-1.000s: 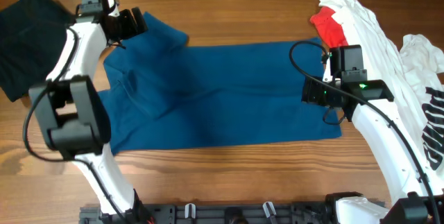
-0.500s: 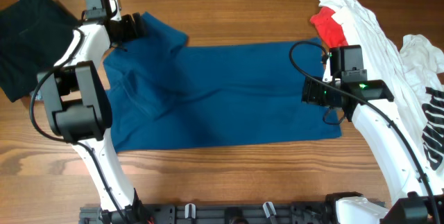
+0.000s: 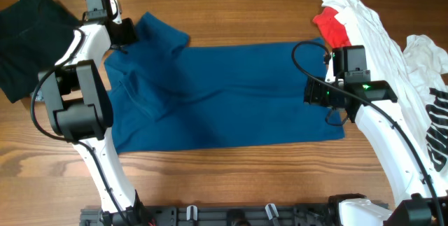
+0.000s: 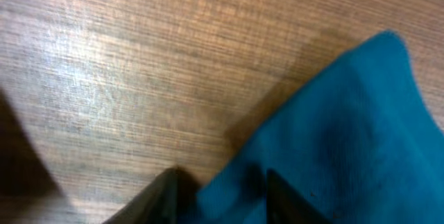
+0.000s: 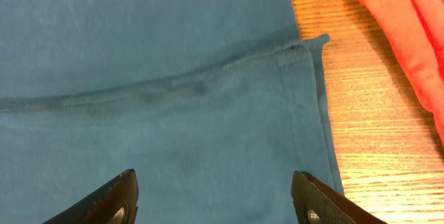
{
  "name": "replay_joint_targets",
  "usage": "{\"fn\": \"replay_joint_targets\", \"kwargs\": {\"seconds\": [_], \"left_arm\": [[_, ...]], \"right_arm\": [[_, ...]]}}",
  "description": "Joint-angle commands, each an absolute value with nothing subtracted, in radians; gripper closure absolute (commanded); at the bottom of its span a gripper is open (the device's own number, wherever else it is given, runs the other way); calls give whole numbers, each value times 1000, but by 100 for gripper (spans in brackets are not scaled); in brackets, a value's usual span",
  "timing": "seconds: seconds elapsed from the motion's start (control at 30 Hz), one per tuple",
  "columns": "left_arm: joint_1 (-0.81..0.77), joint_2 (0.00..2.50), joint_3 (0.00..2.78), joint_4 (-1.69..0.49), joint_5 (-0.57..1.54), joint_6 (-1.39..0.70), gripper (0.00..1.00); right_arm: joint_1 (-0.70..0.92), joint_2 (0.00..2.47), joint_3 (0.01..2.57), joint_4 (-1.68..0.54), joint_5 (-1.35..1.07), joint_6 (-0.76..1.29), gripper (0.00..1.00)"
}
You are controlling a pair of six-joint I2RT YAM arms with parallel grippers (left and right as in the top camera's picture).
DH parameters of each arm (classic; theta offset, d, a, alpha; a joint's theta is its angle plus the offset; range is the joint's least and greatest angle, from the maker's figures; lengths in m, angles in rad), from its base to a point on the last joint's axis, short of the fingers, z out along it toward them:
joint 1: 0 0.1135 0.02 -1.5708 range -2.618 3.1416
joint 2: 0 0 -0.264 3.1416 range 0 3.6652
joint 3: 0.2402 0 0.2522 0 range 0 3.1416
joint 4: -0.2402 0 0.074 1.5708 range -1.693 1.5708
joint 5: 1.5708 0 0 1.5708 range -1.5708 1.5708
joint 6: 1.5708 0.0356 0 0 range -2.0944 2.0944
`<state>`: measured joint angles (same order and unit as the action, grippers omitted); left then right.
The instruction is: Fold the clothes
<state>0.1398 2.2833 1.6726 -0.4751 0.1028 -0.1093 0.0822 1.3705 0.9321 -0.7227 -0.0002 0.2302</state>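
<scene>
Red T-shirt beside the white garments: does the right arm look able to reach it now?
Probably yes. The right gripper hovers open over the deep-blue polo shirt hem, and the red T-shirt lies just beyond it across bare wooden table, though white garments seem to cover part of it.

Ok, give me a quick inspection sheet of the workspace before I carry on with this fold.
Surface: wooden table, no damage seen.
Job's things: blue polo shirt spread flat mid-table; red garment and white garments heaped at the right.
Clutter: dark cloth at the far left.
Grippers: left gripper closing on the polo's far left corner; right gripper open above its hem, holding nothing.
Cables: black cable looped over the polo's right end, another at the left; no snag seen.
Surroundings: black rail along the near edge; nothing else seen.
</scene>
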Motion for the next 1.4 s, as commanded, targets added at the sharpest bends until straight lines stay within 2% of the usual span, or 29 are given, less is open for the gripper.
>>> {"fn": "replay_joint_targets", "kwargs": {"seconds": [0.0, 0.3, 0.5, 0.7, 0.87, 1.03, 1.37], "left_arm": [[142, 2330, 1669, -533, 115, -108, 72], [142, 2330, 1670, -585, 115, -108, 96], [143, 2290, 1670, -633, 147, -113, 96], [143, 2210, 1670, -747, 187, -145, 96], [143, 2168, 1670, -830, 194, -168, 96], [143, 2166, 1670, -881, 194, -172, 96], [142, 2166, 1669, -908, 194, -173, 96]], "right_arm": [[80, 1367, 942, -714, -17, 244, 28], [80, 1367, 942, -700, -17, 243, 28], [77, 1372, 942, -617, -30, 236, 30], [11, 1445, 1032, -604, -173, 236, 31], [-48, 1588, 1201, -639, -276, 171, 31], [-57, 1801, 1367, -660, -231, 131, 30], [-71, 2071, 1425, -488, -199, 162, 32]]}}
